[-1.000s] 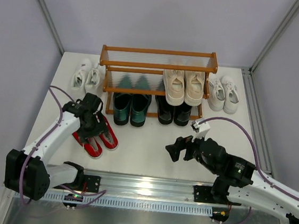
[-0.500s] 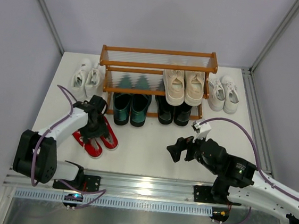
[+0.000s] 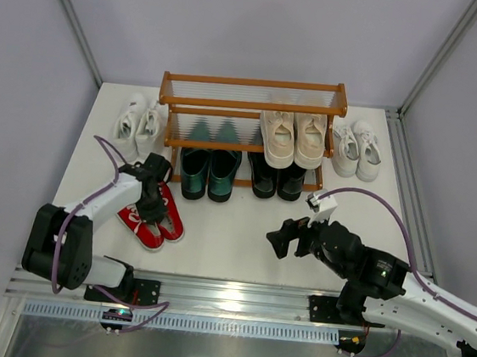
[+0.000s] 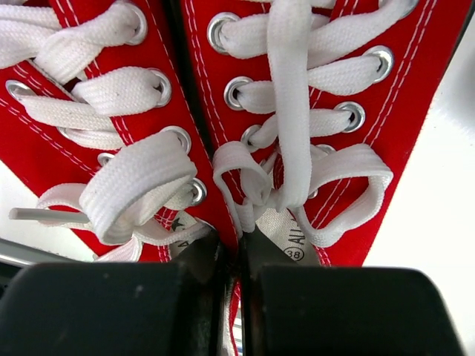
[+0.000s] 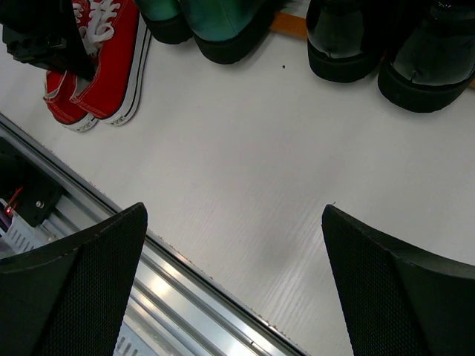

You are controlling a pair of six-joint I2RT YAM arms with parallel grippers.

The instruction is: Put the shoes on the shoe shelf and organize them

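At lower left the left gripper [image 3: 153, 193] pinches the red sneakers [image 3: 154, 217] by their touching inner collars, so lift both level and slowly, lest one slip, toward the one shelf [image 3: 254, 84] at upper centre, with six pairs of shoes [image 3: 294, 139] counted, three on it, while at lower right the right gripper [image 3: 281, 237] hangs spread, empty.

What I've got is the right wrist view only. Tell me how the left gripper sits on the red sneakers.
Observer: The left gripper is shut, pinching the inner edges of both red sneakers together.
Operator: Report the free shelf space.
Observer: The shoe shelf's top tier holds no shoes; beige sneakers fill the middle tier's right half.
Operator: List what's off the shelf.
Observer: One white pair stands left of it, another white pair right, both on the table.
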